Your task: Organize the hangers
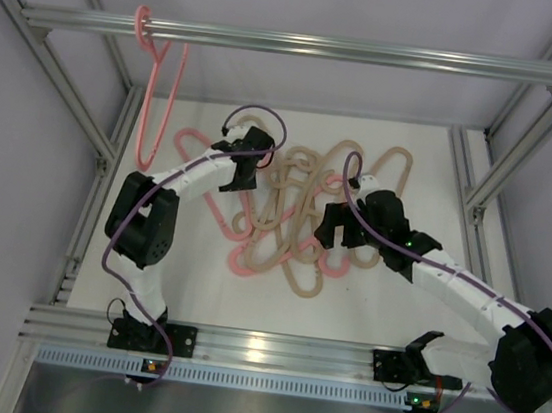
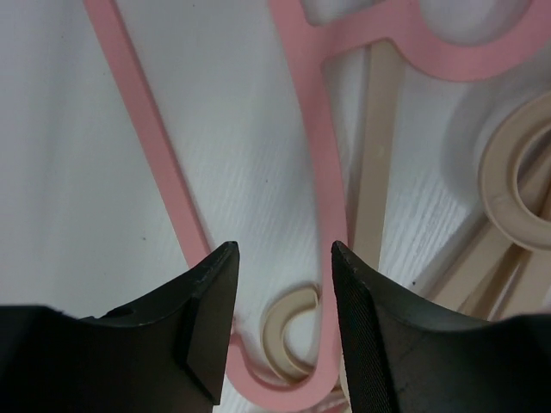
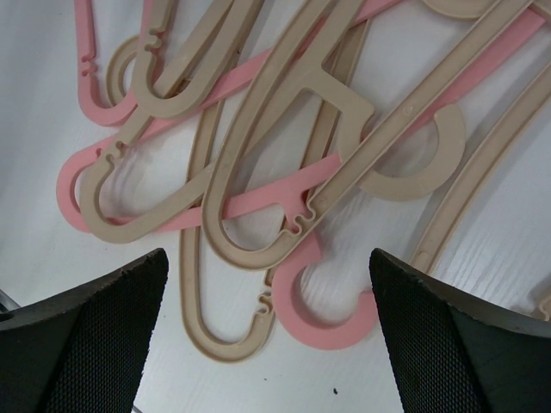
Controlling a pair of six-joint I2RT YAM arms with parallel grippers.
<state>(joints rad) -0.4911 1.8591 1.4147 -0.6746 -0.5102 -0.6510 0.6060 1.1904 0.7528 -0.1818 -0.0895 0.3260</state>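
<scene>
One pink hanger [image 1: 157, 81] hangs by its hook from the silver bar [image 1: 375, 54] at the top left. Several pink and beige hangers [image 1: 296, 194] lie tangled on the white table. My left gripper [image 1: 239, 176] is open and empty, low over the pile's left side. In the left wrist view the left gripper [image 2: 282, 254] straddles the narrow end of a pink hanger [image 2: 303, 129], with a beige hook [image 2: 284, 331] inside the loop. My right gripper [image 1: 338, 236] is open wide and empty above the pile's right side. In the right wrist view the right gripper [image 3: 267, 258] is above a pink hook [image 3: 331, 325] and beige hangers [image 3: 258, 112].
Aluminium frame posts [image 1: 113, 141] stand at the table's left and right sides, with a rail [image 1: 269, 347] along the near edge. The white table surface [image 1: 395, 302] shows bare in front of the pile.
</scene>
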